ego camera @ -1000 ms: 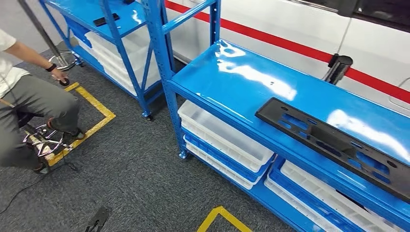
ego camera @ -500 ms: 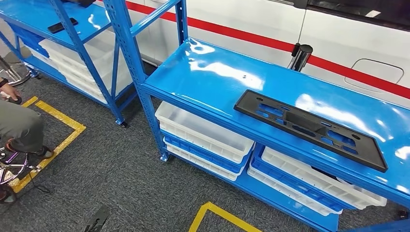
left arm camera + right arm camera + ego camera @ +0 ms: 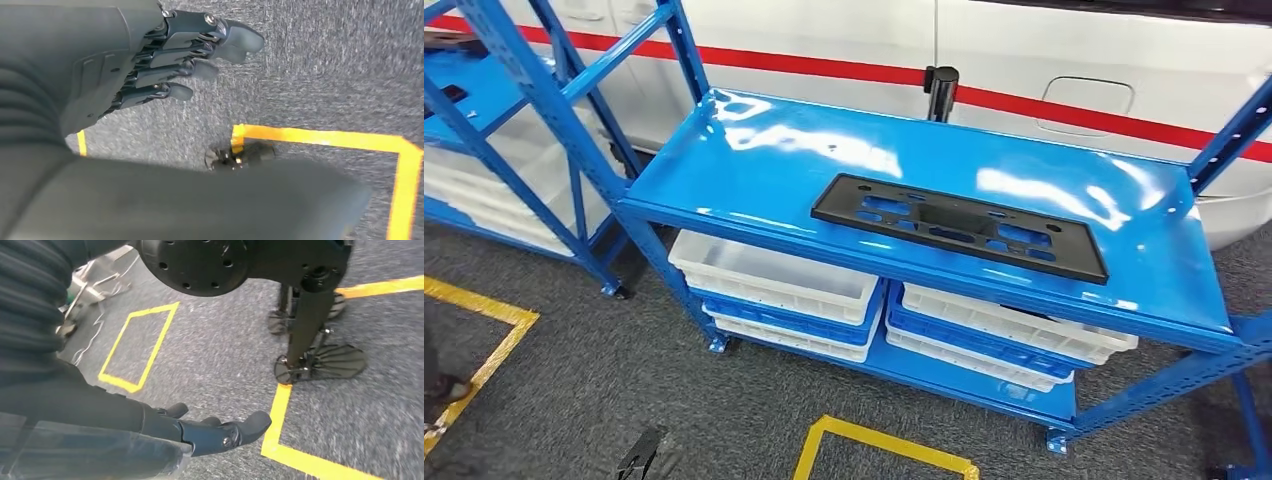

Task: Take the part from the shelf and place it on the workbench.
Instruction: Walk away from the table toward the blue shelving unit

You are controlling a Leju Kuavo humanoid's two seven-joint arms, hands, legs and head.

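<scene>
The part is a long flat black plastic plate with cut-outs (image 3: 959, 225). It lies near the front edge of the blue shelf top (image 3: 754, 165) in the head view. My left hand (image 3: 170, 60) hangs over grey carpet with its fingers apart and nothing in them. My right hand (image 3: 210, 432) also hangs above the carpet, fingers stretched out and holding nothing. Both hands are far from the part.
White and blue bins (image 3: 774, 285) fill the lower shelf level. A second blue rack (image 3: 484, 110) stands to the left. Yellow floor tape (image 3: 874, 445) marks squares on the carpet. A white car with a red stripe (image 3: 824, 70) stands behind, with a black post (image 3: 940, 90) at the shelf's back.
The camera has turned to the right: the shelf with the part now sits in the middle of the head view, and the seated person has slid out at the left.
</scene>
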